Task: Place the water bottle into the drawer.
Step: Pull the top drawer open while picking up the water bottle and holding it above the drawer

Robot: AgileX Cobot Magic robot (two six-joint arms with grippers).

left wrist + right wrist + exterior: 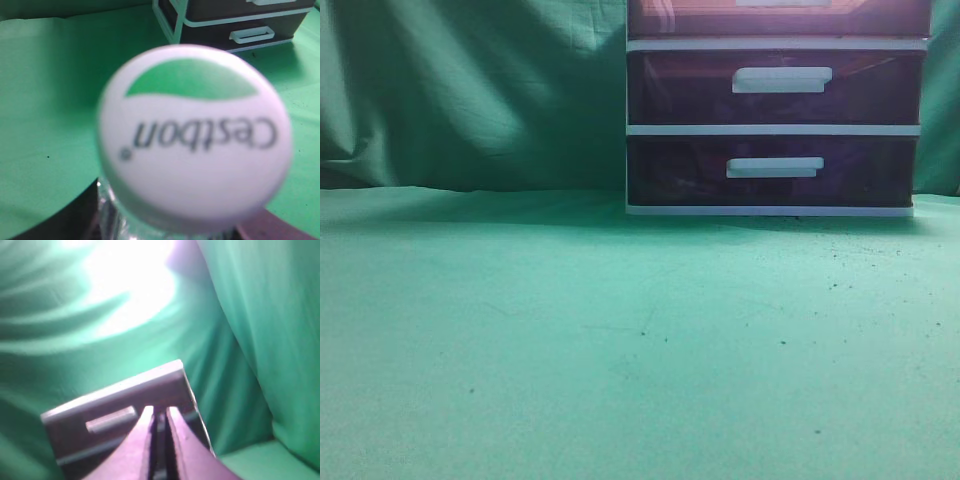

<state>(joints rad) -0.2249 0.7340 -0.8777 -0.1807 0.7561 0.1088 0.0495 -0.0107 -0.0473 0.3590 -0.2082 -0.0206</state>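
Observation:
The water bottle shows only in the left wrist view: its white cap (195, 132) with a green mark and "Cestbon" lettering fills the frame, blurred, with clear plastic below. My left gripper (165, 234) is shut on the water bottle, its dark jaws at both lower corners. The drawer (700, 18), reddish-purple with a white handle, is cut off by the top edge of the exterior view. In the right wrist view, my right gripper (160, 414) is shut and empty, just in front of the drawer (75, 432) to the right of its handle (111, 420). Neither gripper shows in the exterior view.
The white-framed drawer unit (775, 129) stands at the back right on green cloth (620, 340), with two darker purple drawers (680, 90) below the top one. Its lower drawers also show in the left wrist view (215, 30). A green cloth backdrop (470, 90) hangs behind.

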